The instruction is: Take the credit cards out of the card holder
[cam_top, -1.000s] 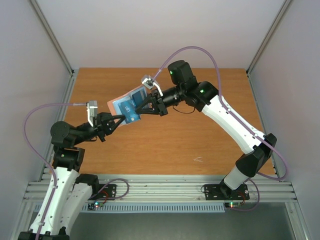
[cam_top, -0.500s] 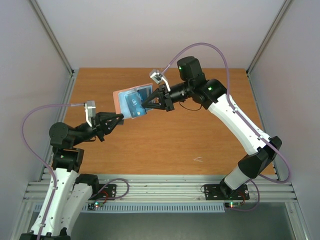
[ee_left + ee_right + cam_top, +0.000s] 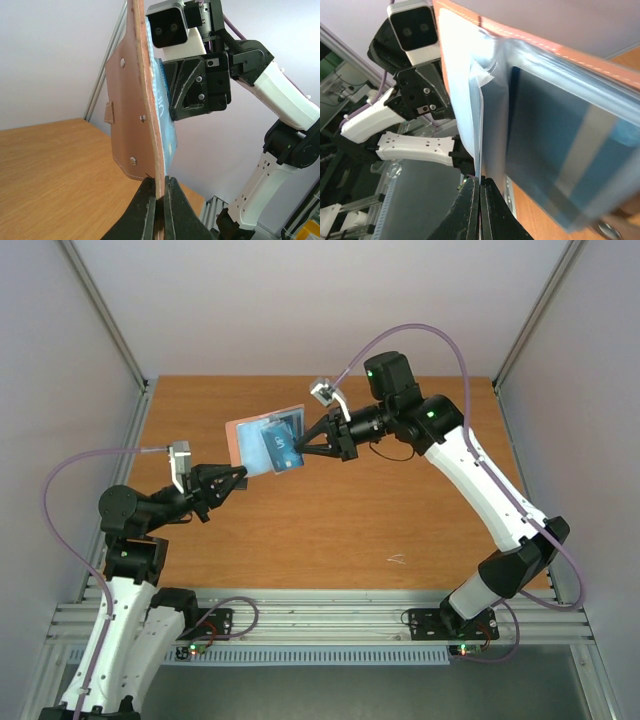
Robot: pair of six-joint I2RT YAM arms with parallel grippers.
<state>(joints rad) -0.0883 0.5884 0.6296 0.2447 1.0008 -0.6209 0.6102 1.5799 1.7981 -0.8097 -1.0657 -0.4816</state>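
The card holder (image 3: 250, 437) hangs open in the air above the table, taupe outside, light blue inside. My left gripper (image 3: 242, 475) is shut on its lower edge; the left wrist view shows the jaws (image 3: 160, 186) pinching the taupe panel (image 3: 127, 100) edge-on. A bright blue credit card (image 3: 284, 452) sticks out of the holder, tilted, towards the right. My right gripper (image 3: 303, 448) is shut on that card's edge (image 3: 479, 135), its fingertips (image 3: 480, 181) closed tight. Another dark card with a pale stripe (image 3: 555, 150) sits behind a clear pocket of the holder (image 3: 535, 37).
The orange-brown table (image 3: 350, 520) lies below both grippers, with grey walls on three sides. A small pale scrap (image 3: 397, 560) lies near the front right. A metal rail (image 3: 320, 620) runs along the near edge by the arm bases.
My right gripper has moved right and slightly back, drawing the blue card farther out of the holder. The holder has tipped a little; the left gripper has barely moved.
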